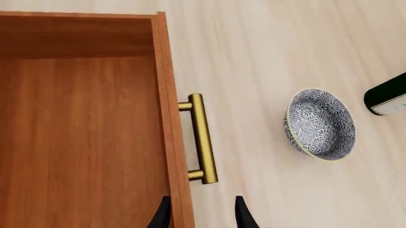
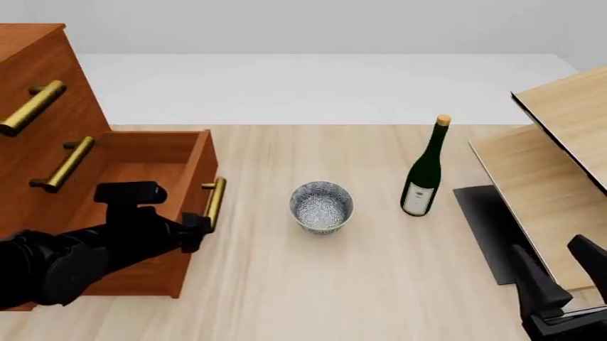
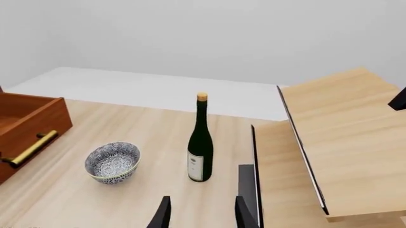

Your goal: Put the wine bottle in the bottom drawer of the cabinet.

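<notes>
On the wine bottle (image 2: 423, 172), a white label, print unreadable.

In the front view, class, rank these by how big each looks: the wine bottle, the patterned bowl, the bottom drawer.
1. bottom drawer, clearly the largest
2. wine bottle, tall but slim
3. patterned bowl

Bottle and bowl are close in area, so that ranking is uncertain.

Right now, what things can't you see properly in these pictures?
- Front view: the left arm covers part of the bottom drawer.
- Left wrist view: the picture's edge cuts off the wine bottle.
- Front view: the label's writing is too small.
- Right wrist view: the drawer's floor hides behind its front.
</notes>
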